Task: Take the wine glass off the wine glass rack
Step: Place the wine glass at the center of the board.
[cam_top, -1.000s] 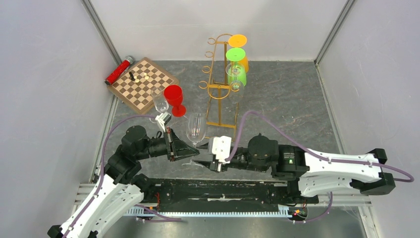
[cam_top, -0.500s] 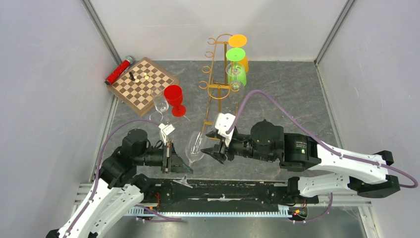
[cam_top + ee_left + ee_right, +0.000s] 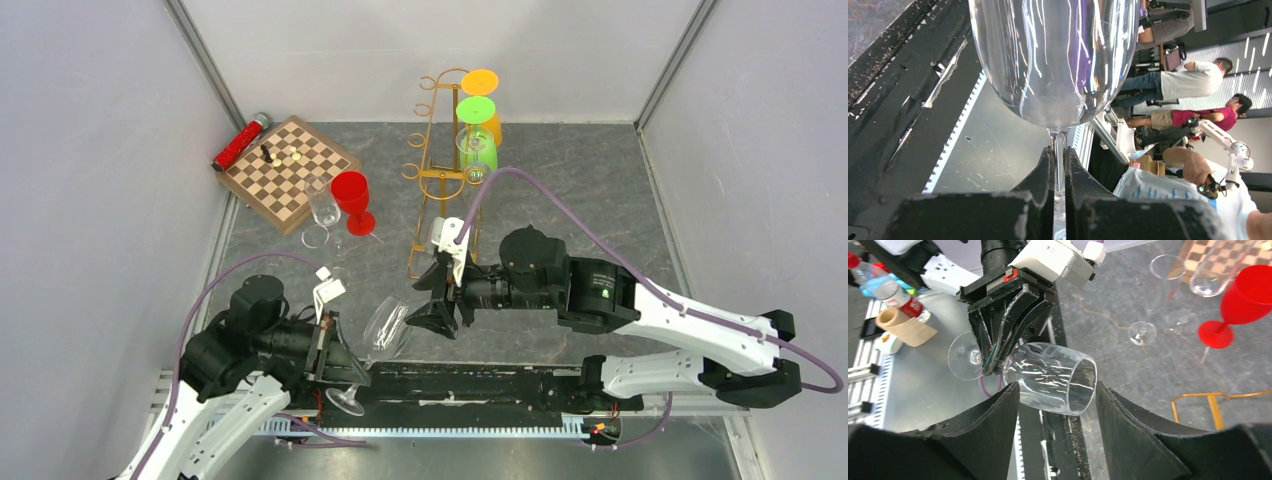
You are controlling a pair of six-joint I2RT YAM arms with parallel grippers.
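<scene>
The wine glass [image 3: 385,327] tilts over the worktop's [image 3: 600,200] near edge, well apart from the rack [image 3: 445,190]. The left gripper [image 3: 1058,162] pinches its stem to carry it, and the right gripper [image 3: 432,318] is spread wide beside the bowl, apparently not touching.

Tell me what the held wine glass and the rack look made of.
Wine glass: transparent and glossy, sharp reflections, see-through bowl; glass likely, clear plastic possible. Wine glass rack: thin bent wire with shiny gold finish; probably metal, brass-coloured.
</scene>
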